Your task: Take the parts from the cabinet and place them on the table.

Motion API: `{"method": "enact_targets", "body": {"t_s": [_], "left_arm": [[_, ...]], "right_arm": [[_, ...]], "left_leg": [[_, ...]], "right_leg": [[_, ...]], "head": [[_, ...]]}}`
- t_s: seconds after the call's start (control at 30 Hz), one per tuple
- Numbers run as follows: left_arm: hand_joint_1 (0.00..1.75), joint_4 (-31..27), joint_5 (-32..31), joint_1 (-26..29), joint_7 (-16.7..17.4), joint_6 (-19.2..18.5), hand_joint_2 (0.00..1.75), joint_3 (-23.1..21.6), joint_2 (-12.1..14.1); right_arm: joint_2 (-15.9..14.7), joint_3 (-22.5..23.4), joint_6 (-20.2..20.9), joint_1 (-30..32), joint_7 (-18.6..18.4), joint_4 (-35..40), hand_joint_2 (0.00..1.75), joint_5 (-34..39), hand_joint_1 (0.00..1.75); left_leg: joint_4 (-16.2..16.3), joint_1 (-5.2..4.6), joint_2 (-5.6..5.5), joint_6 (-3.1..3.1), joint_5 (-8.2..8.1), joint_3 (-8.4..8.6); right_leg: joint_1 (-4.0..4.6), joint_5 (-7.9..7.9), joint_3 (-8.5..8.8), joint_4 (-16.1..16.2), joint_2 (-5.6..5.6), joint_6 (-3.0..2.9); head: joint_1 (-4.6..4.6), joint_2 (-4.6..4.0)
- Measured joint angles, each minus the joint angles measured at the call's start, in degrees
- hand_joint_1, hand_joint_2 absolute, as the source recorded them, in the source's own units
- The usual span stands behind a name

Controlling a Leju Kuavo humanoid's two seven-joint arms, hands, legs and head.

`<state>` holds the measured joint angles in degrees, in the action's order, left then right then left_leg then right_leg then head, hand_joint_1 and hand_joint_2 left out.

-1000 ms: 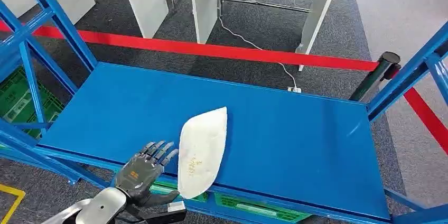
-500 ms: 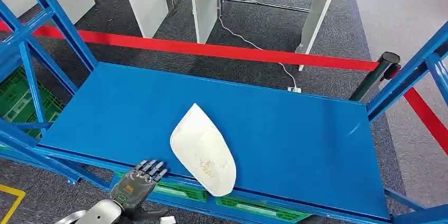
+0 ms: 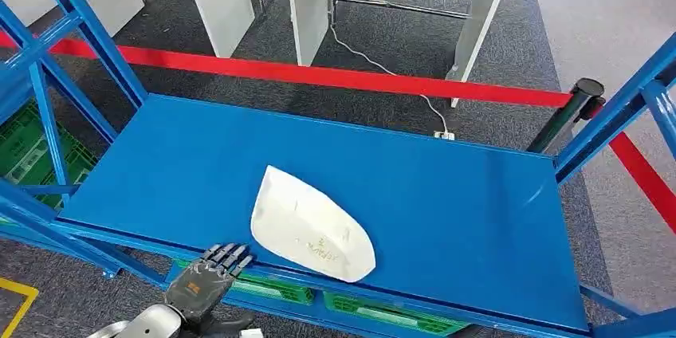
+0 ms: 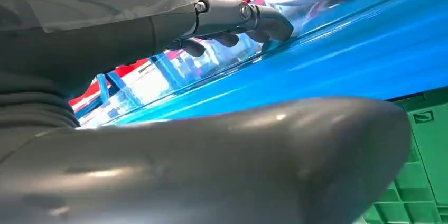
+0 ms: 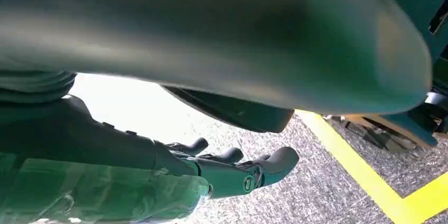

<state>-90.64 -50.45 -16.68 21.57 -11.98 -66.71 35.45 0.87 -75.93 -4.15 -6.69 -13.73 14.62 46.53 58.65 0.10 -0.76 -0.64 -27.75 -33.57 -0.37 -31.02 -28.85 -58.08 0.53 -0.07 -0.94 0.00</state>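
An industrial workshop or test hall. Blue steel racking (image 3: 96,43) stands at left. Green crates (image 3: 24,151), red barrier tape (image 3: 335,77) and grey carpet (image 3: 606,27) surround it.

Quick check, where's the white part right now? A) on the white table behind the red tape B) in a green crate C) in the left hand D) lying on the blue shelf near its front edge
D: the white part lies on the blue shelf near its front edge, with the left hand below that edge, apart from it and holding nothing.
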Motion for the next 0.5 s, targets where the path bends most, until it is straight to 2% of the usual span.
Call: {"method": "enact_targets", "body": {"t_s": [0.4,0.43,0.5], "left_arm": [[0.0,0.83,-1.26,0.52,0.28,3.62,0.0,-0.37,-0.04],[0.0,0.94,-1.99,0.58,0.72,4.51,0.0,-0.37,-0.07],[0.0,1.2,-5.76,0.87,3.04,10.24,0.0,-0.17,-0.13]], "right_arm": [[0.0,0.0,0.04,0.0,0.0,0.0,0.0,-0.37,0.0],[0.0,0.0,0.04,0.0,0.0,0.0,0.0,-0.37,0.0],[0.0,0.0,-0.07,0.0,0.0,0.0,0.0,-0.37,0.0]], "left_leg": [[0.0,0.0,0.0,0.0,0.0,0.0],[0.0,0.0,0.0,0.0,0.0,0.0],[0.0,0.0,0.0,0.0,0.0,-0.01]], "right_leg": [[0.0,0.0,-0.02,0.0,0.01,0.0],[0.0,0.0,-0.03,0.0,0.01,0.0],[0.0,0.0,-0.04,0.0,0.01,0.0]], "head": [[0.02,0.0],[0.0,0.0],[0.0,0.0]]}}
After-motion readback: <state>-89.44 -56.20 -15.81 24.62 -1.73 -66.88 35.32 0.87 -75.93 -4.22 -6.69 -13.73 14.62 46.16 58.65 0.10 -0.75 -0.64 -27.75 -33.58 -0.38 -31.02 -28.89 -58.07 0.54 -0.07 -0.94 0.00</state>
